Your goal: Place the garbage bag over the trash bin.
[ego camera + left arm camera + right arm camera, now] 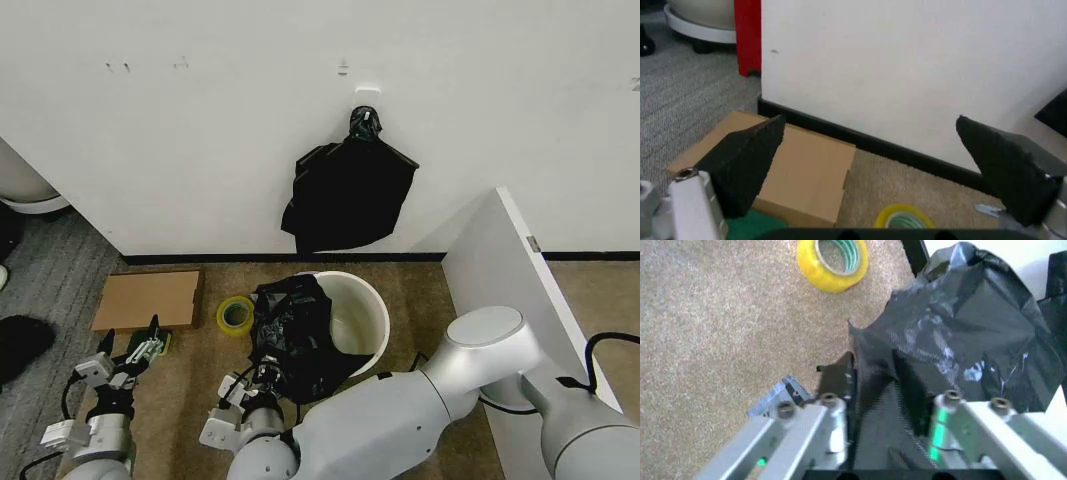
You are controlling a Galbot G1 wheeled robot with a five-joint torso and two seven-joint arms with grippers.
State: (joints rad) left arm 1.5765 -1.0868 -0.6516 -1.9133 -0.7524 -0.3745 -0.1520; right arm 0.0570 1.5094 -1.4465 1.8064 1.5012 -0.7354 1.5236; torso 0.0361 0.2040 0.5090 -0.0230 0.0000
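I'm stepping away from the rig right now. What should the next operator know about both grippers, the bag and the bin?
Right gripper: shut on the garbage bag, low at the bin's near-left side.
Left gripper: open, idle over the carpet to the left.
Trash bin: upright on the floor by the wall.
Done: bag draped over the bin's left rim.
Left: spread the bag around the whole rim.

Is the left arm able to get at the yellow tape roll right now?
Probably yes. The left gripper hangs open over a small green item, with the yellow tape roll to the right and nothing between them; the cardboard lies straight ahead.
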